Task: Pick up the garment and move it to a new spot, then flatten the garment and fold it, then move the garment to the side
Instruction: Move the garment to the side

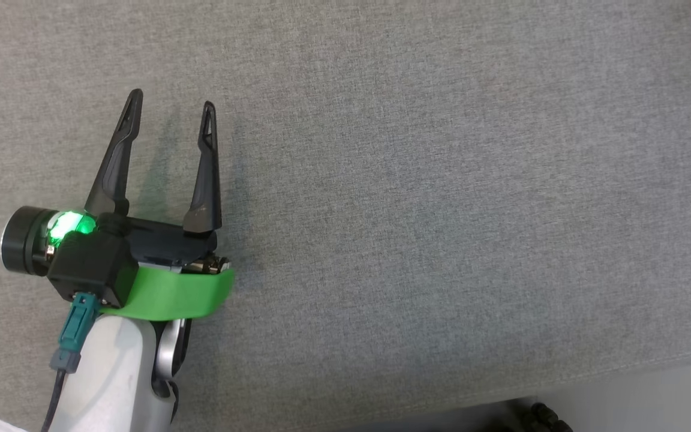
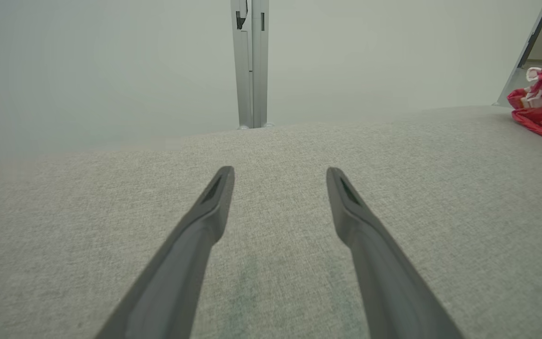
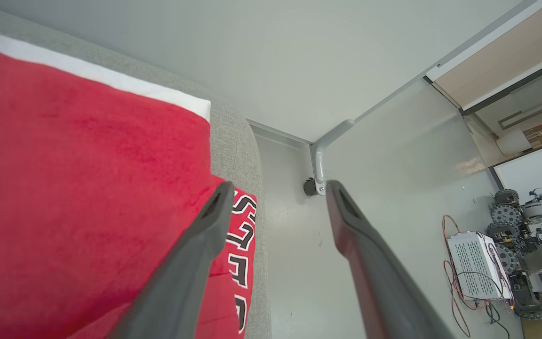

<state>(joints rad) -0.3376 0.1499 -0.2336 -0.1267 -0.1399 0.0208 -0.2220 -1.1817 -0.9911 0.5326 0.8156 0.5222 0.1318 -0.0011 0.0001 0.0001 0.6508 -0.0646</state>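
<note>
While the left gripper [image 1: 172,100] hangs spread and empty over the grey table [image 1: 441,180], the red garment [image 3: 87,165] lies at its far right edge, just under the right gripper [image 3: 279,186], also spread.

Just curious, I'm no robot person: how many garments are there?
1: the red garment lies near the grey fabric surface's right edge. More may be hidden out of frame.

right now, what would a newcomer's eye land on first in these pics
The red garment takes up the left side of the right wrist view. It lies at the edge of the grey fabric surface and has a white band and black-and-white lettering. In the head view, the left gripper stands out at lower left, open over bare grey fabric, with a bright green band at its wrist.
</note>
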